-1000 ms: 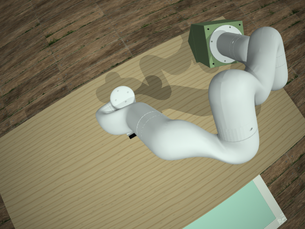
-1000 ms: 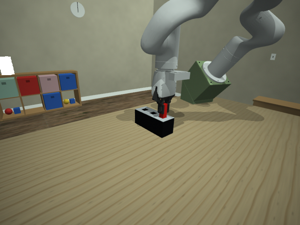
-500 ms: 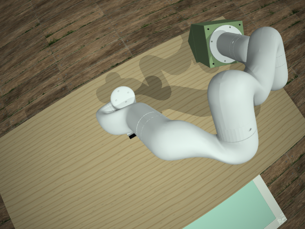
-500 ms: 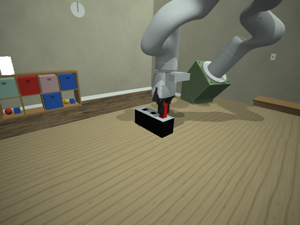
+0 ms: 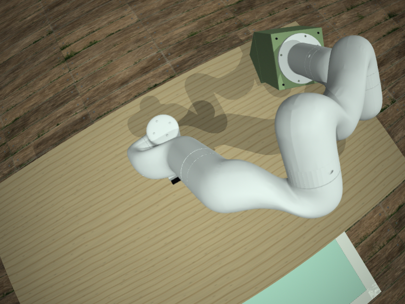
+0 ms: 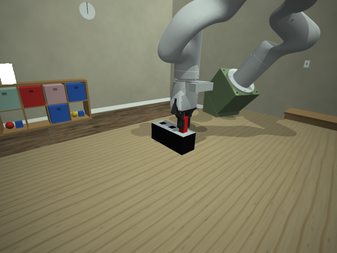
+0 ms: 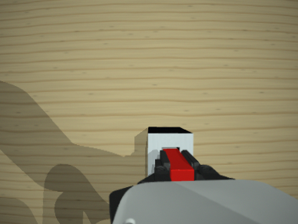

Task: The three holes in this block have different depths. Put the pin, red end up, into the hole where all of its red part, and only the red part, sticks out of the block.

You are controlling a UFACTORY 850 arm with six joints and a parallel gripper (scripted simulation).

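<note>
Hand (image 6: 184, 121) was closed narrowly on the pin (image 6: 184, 124) (red end up), which stood upright in the block (image 6: 174, 138)'s end hole.

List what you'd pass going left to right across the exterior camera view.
Shelf with colored bins → wall clock → black block → red pin held upright in the closed jaws → green arm base → wall outlet.

Top: overhead, far, looking down on arm (image 5: 248, 183) and table (image 5: 81, 229). Exterior: low, off the table, facing block (image 6: 174, 138) and wall. Wrist: close, down past gripper (image 7: 177, 166). Block shared by exterior and wrist.
</note>
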